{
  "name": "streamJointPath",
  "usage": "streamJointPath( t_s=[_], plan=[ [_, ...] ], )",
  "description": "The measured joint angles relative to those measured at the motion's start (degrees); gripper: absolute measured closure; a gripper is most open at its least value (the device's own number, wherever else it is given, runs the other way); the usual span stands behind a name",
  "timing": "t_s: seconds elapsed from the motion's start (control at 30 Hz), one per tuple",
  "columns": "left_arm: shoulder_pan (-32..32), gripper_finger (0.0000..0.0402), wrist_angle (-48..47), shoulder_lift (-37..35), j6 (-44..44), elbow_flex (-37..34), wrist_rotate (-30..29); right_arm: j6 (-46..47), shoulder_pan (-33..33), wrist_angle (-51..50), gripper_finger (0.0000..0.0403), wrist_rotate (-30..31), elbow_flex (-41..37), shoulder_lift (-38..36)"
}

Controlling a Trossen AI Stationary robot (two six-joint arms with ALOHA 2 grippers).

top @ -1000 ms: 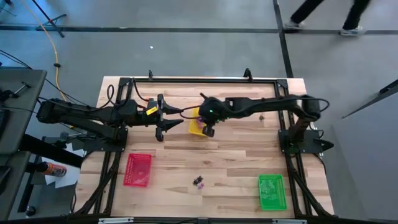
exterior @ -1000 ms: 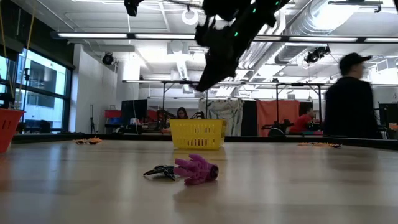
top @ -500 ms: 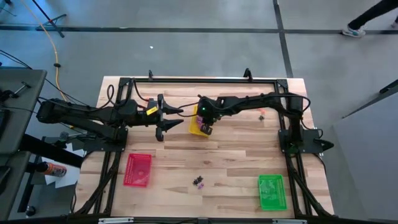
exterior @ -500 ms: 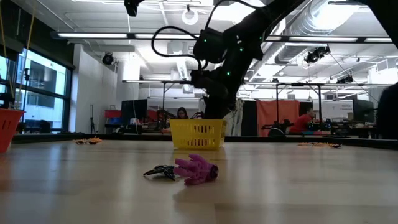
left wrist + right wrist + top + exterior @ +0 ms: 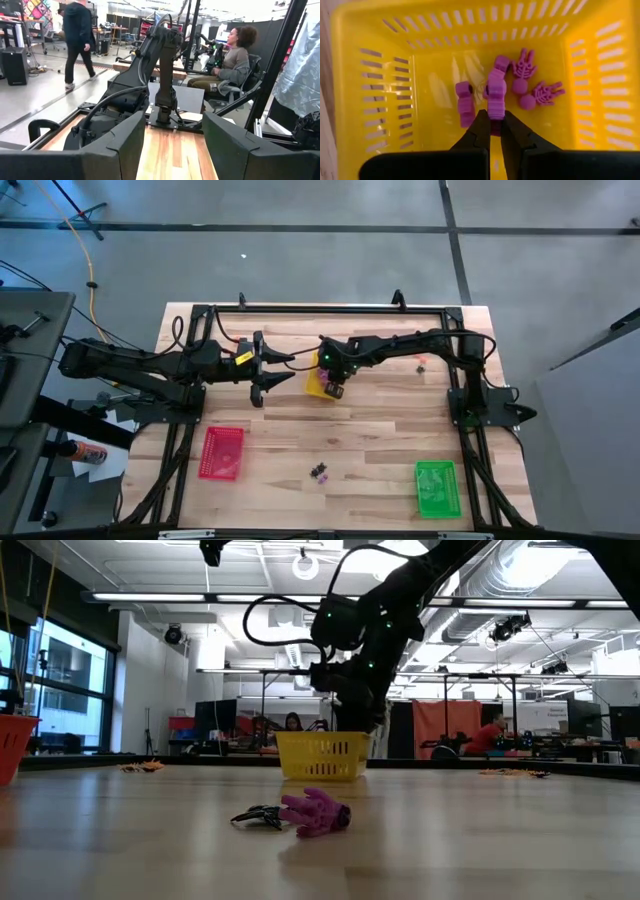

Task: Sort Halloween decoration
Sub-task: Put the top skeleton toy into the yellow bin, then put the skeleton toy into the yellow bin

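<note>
Purple trinkets (image 5: 527, 82) inside yellow tray (image 5: 380, 65)

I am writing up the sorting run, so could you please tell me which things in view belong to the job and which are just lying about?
Job:
purple trinkets in the yellow tray
purple piece held by the right gripper over that tray
purple and black trinkets on the table
red tray, green tray

Lying about:
left gripper, open, waiting
people in the room

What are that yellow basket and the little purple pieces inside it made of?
Yellow basket: looks like moulded plastic, glossy, with even slotted walls. Purple pieces: probably plastic too, matte and evenly coloured, shaped like tiny skeleton hands. The right tool holds one over the basket.
</note>
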Motion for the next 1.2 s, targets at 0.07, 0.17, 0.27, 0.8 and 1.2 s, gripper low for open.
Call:
streamJointPath(
  t_s=[0.07, 0.17, 0.27, 0.8, 1.2],
  plan=[
    [0.0, 0.0213, 0.0, 0.0, 0.0, 0.0, 0.0, 0.0, 0.0, 0.0, 0.0396, 0.0, 0.0, 0.2],
    [0.0, 0.0213, 0.0, 0.0, 0.0, 0.0, 0.0, -0.1, 0.0, 0.1, 0.0396, 0.0, 0.0, 0.2],
    [0.0, 0.0213, 0.0, 0.0, 0.0, 0.0, 0.0, -0.6, 0.0, 0.1, 0.0396, 0.0, 0.0, 0.2],
    [0.0, 0.0213, 0.0, 0.0, 0.0, 0.0, 0.0, -0.5, 0.0, -0.1, 0.0302, 0.0, 0.0, 0.2],
    [0.0, 0.0213, 0.0, 0.0, 0.0, 0.0, 0.0, -1.4, -0.9, -2.0, 0.0241, 0.2, 1.9, -3.0]
  ],
)
